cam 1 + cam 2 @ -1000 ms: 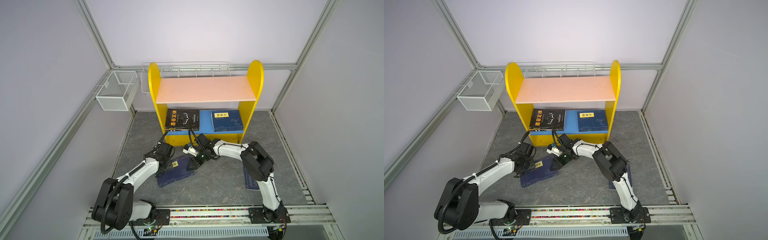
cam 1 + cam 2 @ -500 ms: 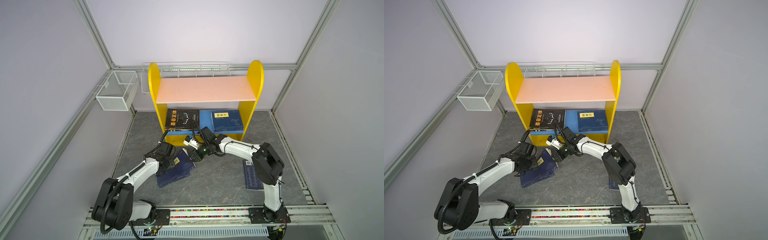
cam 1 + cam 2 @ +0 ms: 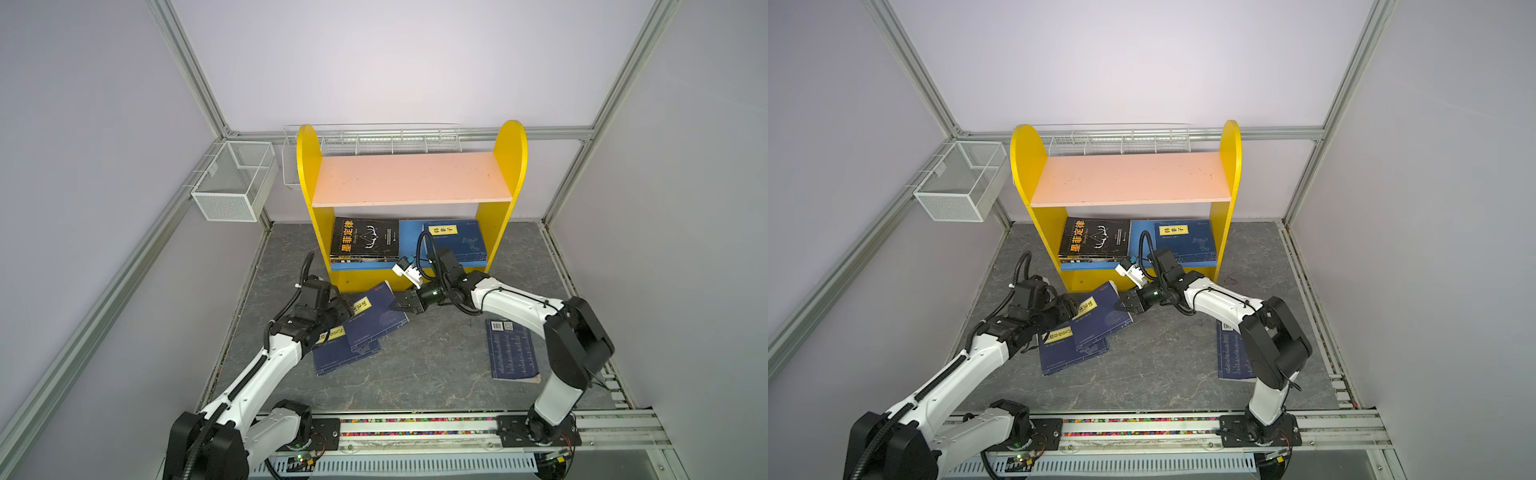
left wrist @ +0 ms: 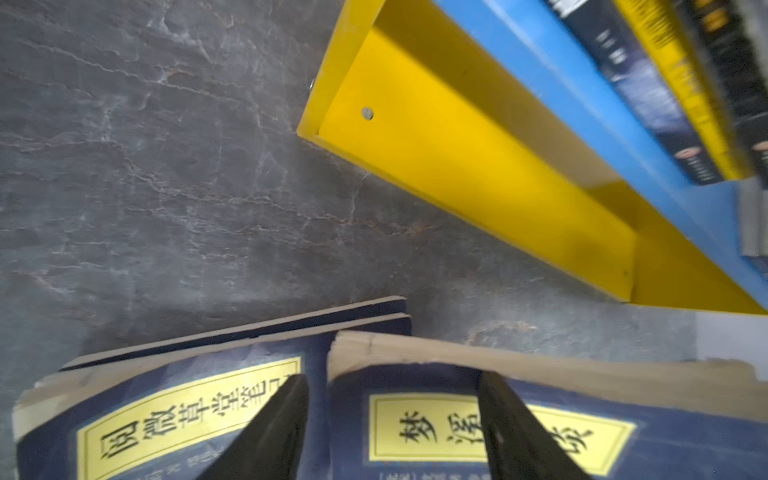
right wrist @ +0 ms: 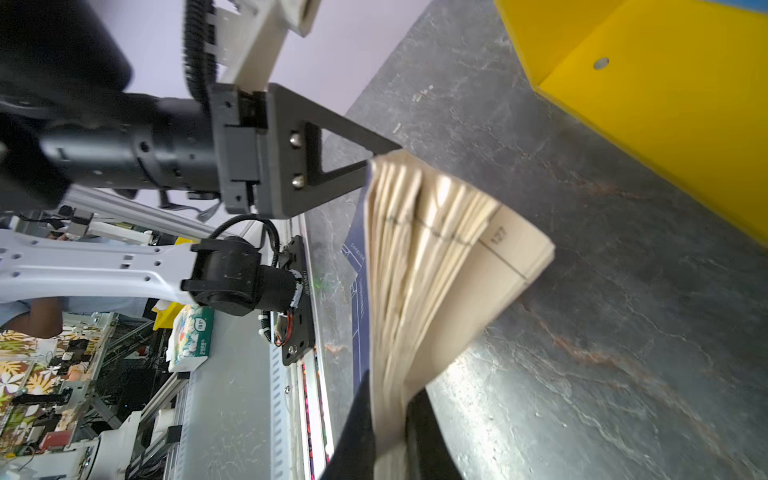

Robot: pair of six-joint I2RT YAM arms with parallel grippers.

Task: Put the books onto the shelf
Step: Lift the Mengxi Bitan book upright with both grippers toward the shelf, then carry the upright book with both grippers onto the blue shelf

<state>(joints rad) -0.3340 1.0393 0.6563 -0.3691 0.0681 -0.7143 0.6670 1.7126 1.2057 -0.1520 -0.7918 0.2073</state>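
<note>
- Both top views are bright and evenly lit, only soft shadows under the shelf point(image 3: 309, 174) boards.
- Wide-angle stretch toward the corners, frame rails point(image 3: 187, 70) splay out.
- Wrist views are smeary: lifted book point(image 5: 424, 249) pages blurred, shelved spines point(image 4: 648, 95) soft too.

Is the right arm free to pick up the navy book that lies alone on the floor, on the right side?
Probably not yet. The right gripper is shut on the tilted navy book, and the lone book lies close beneath its elbow.
</note>
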